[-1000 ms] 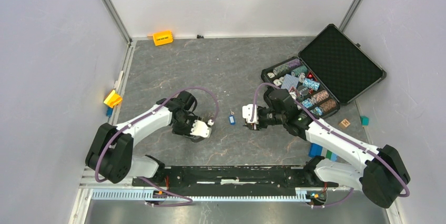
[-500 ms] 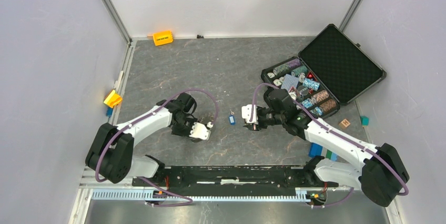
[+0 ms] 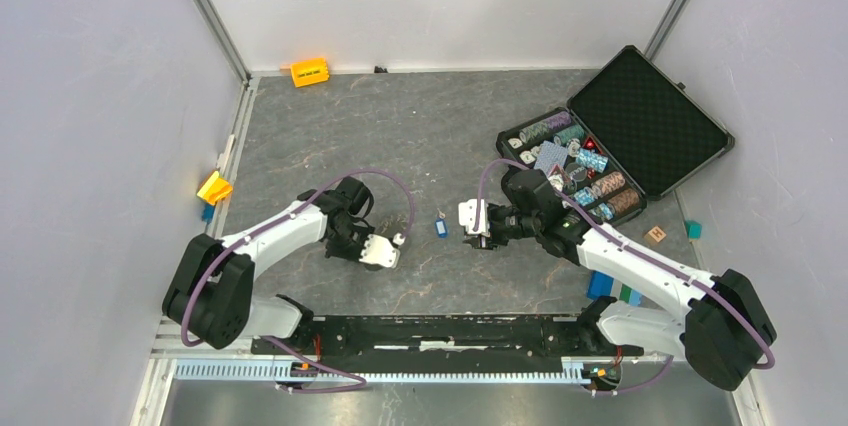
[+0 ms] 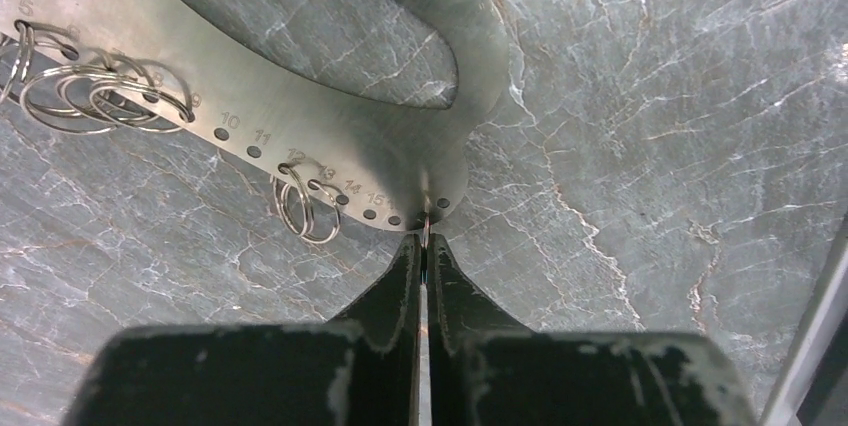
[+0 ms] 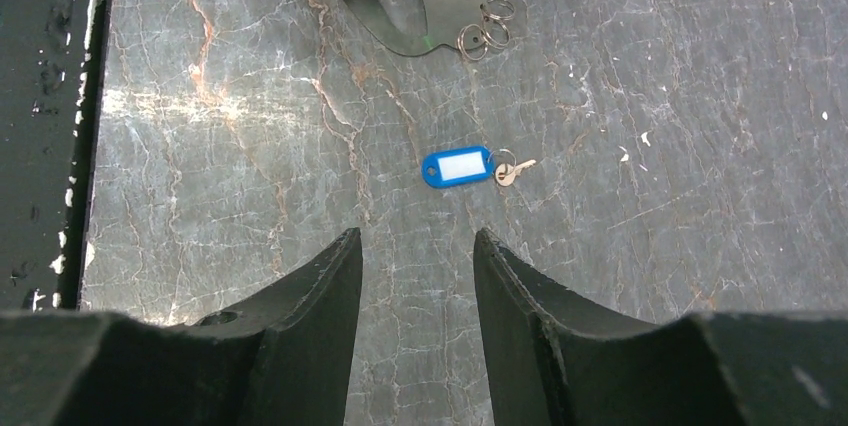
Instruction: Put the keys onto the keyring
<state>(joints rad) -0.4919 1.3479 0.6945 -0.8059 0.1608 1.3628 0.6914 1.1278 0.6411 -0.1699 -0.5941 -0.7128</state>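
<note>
On the left, the left gripper [image 4: 424,244] has its two black fingers pressed together, pinching a thin wire ring at the near end of a flat, curved grey metal plate with numbered holes [image 4: 330,126]. Wire split rings [image 4: 100,96] hang through several of those holes. Over the last second this gripper has drawn back a little toward the robot's base. The plate has probably slid with it across the grey marbled table [image 3: 420,136], though the overhead view is too small to confirm this.

In the middle, a blue plastic key tag [image 5: 457,167] lies flat on the table, joined by a tiny ring to a small pale metal key [image 5: 514,172]. It lies in the same spot as a second ago, untouched, between the two grippers and near the plate's end.

On the right, the right gripper [image 5: 417,246] hovers with its fingers spread wide, and the tag lies just ahead of the gap. It has barely moved. Farther right sits an open black case of poker chips [image 3: 650,106].

The ring seems to be held steady, but the key has not yet been picked up and nothing has been threaded.
</note>
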